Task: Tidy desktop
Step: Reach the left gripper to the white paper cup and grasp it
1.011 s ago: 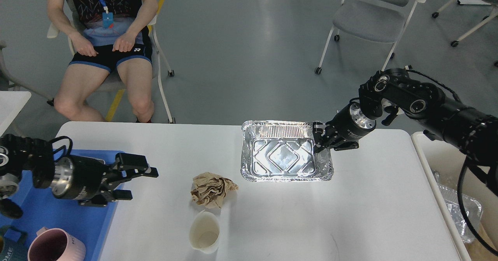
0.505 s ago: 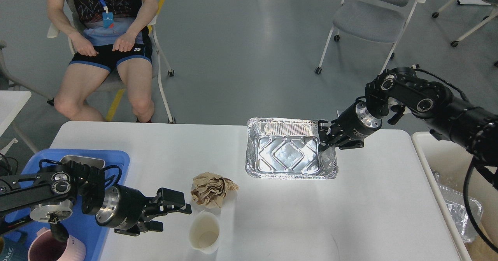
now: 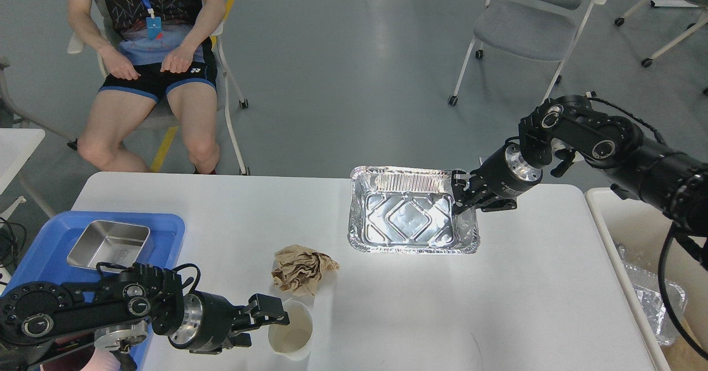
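The left gripper (image 3: pixel 269 325) is low over the near left part of the desktop (image 3: pixel 514 288), and its fingers are spread, holding nothing. The upper finger (image 3: pixel 274 317) reaches the left rim of a white cup (image 3: pixel 291 336), which stands just in front of the gripper; whether the finger really touches the rim cannot be told. A little beyond the gripper, just behind the cup, lies a crumpled brown paper (image 3: pixel 301 268). Behind the left arm, at the left edge of the desktop, is a blue tray (image 3: pixel 166 224) with a small steel pan (image 3: pixel 110 244) in it. The right gripper (image 3: pixel 462 197) is at the far side of the desktop, and its fingers are closed on the right rim of a foil tray (image 3: pixel 412 216). The foil tray is held above the desktop and extends to the left from this gripper. Behind the right arm, just past the right edge of the desktop, stands a cream bin (image 3: pixel 608 216) with some foil (image 3: pixel 644 291) inside. A seated person (image 3: pixel 146 56) is beyond the far edge, well away from both grippers.
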